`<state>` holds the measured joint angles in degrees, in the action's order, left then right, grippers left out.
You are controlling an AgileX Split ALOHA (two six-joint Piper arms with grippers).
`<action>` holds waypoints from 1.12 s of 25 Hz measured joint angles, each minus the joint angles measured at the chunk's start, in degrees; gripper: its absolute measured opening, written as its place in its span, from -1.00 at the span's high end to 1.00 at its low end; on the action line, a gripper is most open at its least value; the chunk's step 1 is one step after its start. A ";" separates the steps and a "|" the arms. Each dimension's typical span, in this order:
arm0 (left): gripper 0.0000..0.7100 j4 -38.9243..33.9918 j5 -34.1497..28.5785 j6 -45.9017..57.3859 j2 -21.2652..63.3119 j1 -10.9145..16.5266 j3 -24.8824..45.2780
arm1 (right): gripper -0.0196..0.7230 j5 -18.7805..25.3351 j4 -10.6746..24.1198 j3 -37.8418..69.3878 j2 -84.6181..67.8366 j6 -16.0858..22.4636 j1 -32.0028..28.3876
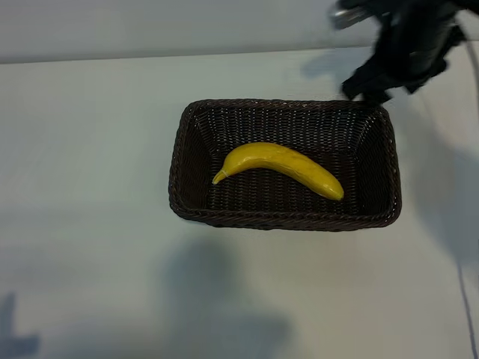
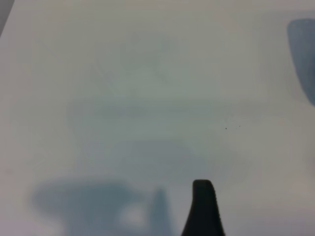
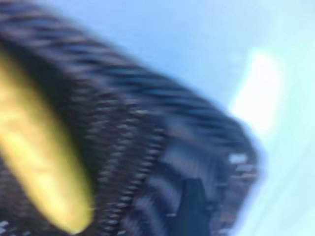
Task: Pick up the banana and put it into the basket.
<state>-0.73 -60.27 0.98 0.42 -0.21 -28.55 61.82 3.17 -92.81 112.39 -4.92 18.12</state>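
Observation:
The yellow banana point(image 1: 281, 167) lies on the floor of the dark brown wicker basket point(image 1: 196, 112), its stem end toward the left wall, and nothing grips it. My right gripper point(image 1: 364, 88) hangs blurred above the basket's far right corner, open and empty. In the right wrist view one dark fingertip point(image 3: 194, 206) stands over the basket wall point(image 3: 147, 123), with the banana point(image 3: 39, 167) close beside it. Of my left gripper only one dark fingertip point(image 2: 203, 201) shows, over bare table, holding nothing; that arm is outside the exterior view.
The basket sits mid-table on a pale surface point(image 1: 90, 149). The table's back edge meets a grey wall point(image 1: 150, 30) at the far side. A thin cable point(image 1: 468, 299) runs down the right edge.

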 joint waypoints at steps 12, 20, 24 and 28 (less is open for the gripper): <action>-0.60 0.00 0.00 0.00 0.00 0.00 0.00 | -0.69 2.58 -3.17 0.00 0.00 8.39 -17.68; -0.60 0.07 0.00 0.00 0.00 0.00 0.00 | -0.68 7.58 -6.46 0.00 -0.08 2.31 -19.13; -0.60 0.73 0.00 0.00 0.00 0.00 0.00 | -0.68 7.53 -5.59 2.60 -3.17 1.64 -19.13; -0.60 0.73 0.00 0.00 0.00 0.00 0.00 | -0.68 7.53 -3.17 8.67 -10.19 1.64 -19.13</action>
<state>0.00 -60.27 0.98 0.42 -0.21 -28.55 69.35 0.00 -84.14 102.20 -3.29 -1.01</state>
